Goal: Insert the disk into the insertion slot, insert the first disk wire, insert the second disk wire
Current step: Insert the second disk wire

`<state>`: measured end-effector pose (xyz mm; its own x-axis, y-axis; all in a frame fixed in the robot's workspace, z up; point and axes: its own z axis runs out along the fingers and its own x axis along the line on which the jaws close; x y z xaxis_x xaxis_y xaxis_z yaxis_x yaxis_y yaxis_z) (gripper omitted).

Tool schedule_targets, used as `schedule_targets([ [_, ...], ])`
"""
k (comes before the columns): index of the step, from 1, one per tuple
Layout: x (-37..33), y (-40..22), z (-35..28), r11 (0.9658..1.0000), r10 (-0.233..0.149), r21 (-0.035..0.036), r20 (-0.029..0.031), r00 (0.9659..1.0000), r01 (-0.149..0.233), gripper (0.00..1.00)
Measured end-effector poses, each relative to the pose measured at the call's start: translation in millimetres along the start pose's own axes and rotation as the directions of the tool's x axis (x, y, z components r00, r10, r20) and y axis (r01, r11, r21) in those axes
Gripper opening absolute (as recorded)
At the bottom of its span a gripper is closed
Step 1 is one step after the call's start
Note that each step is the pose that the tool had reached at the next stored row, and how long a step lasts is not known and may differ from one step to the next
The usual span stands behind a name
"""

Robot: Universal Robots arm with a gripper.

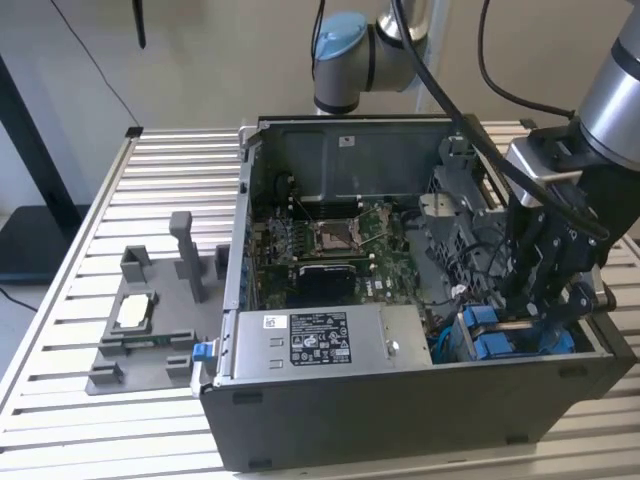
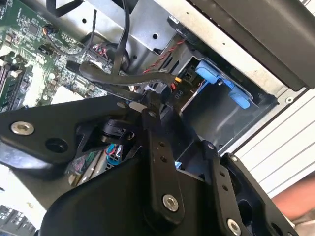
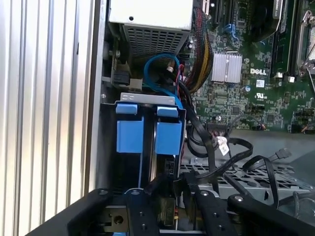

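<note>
The disk already sits in the insertion slot. The pincer hangs just above it, seemingly gripping a black wire, though I cannot tell for sure.

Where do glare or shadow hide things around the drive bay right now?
In the exterior view, the drive bay sits in shade under the gripper, blue guides readable. In the second wrist view, the table slats wash out bright while the bay interior is dark. In the first wrist view, the blue guides are evenly lit; the heatsink glares.
</note>
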<state>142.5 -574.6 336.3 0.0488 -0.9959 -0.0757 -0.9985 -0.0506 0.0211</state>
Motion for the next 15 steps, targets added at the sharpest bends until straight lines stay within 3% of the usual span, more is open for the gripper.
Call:
schedule_targets([
  [6,-1.2,0.4,-15.6,0.9999,0.001,-0.0106,0.0003,1.0,-0.001,0.3],
  [15,-3.2,1.0,-41.7,0.9999,0.003,-0.0114,0.0003,1.0,-0.003,0.3],
])
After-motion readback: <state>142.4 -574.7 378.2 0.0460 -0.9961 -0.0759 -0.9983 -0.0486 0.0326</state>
